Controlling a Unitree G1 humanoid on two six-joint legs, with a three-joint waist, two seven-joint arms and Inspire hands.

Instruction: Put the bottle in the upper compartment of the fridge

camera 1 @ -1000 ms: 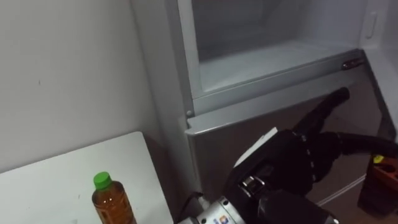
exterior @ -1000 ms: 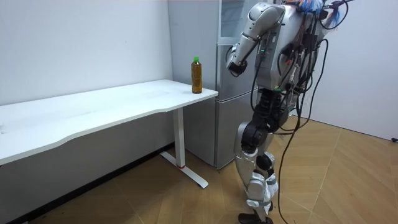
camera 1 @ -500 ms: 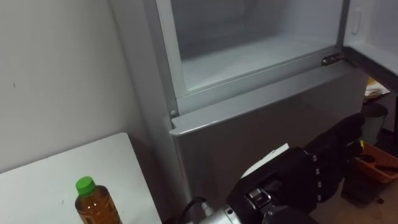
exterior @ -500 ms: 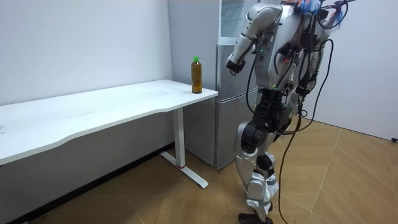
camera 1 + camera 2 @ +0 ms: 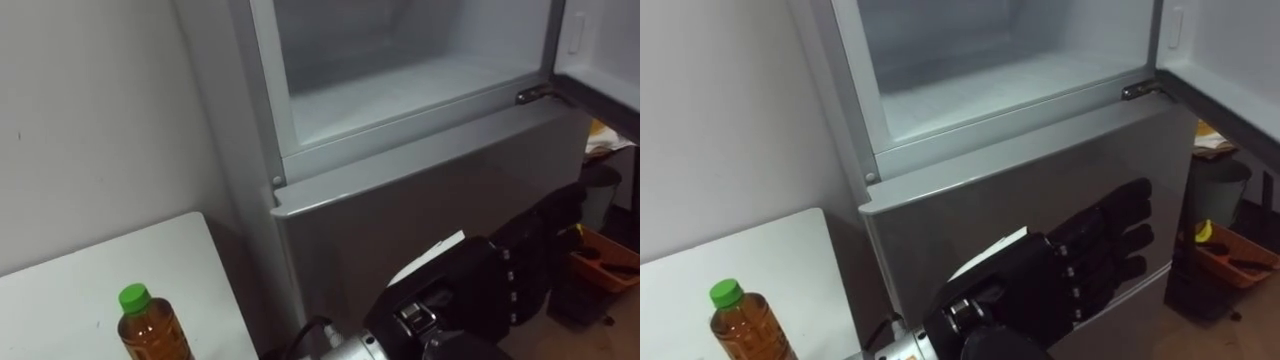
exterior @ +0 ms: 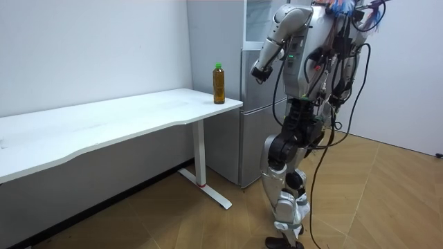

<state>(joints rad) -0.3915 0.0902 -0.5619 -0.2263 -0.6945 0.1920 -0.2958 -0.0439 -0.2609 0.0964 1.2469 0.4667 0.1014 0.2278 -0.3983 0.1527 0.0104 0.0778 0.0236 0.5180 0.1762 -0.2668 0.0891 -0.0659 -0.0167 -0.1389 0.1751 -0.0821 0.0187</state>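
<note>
Left eye view: I am looking down at a silver fridge whose upper fridge compartment [image 5: 400, 90] is open and white inside, its open door [image 5: 600, 50] swung out to the right. Beneath it the lower fridge door [image 5: 400, 210] is shut. My black left hand [image 5: 485, 285] hangs in front of that lower door, fingers nearly straight and close together, holding nothing. The bottle [image 5: 150, 330] stands upright on the white counter [image 5: 60, 290] at the lower left, well apart from the hand. Its green cap [image 5: 134, 296] and amber drink show, and the rest is cut off by the frame edge.

Room view: the robot stands facing the fridge with its left arm raised. The bottle [image 6: 219, 84] stands at the end of the counter nearest the fridge.

Right eye view: the same scene, with the left hand [image 5: 1080, 275] spread flat before the lower door and the bottle [image 5: 740, 330] in the bottom left corner.

I judge the bottle to be clear plastic and nearly full, so it should be moderately heavy, with smooth, slightly yielding walls. It is tall and narrow and may tip if nudged. I would wrap the fingers round the middle of its body, below the shoulder, not round the cap. No label or print on it is legible.
</note>
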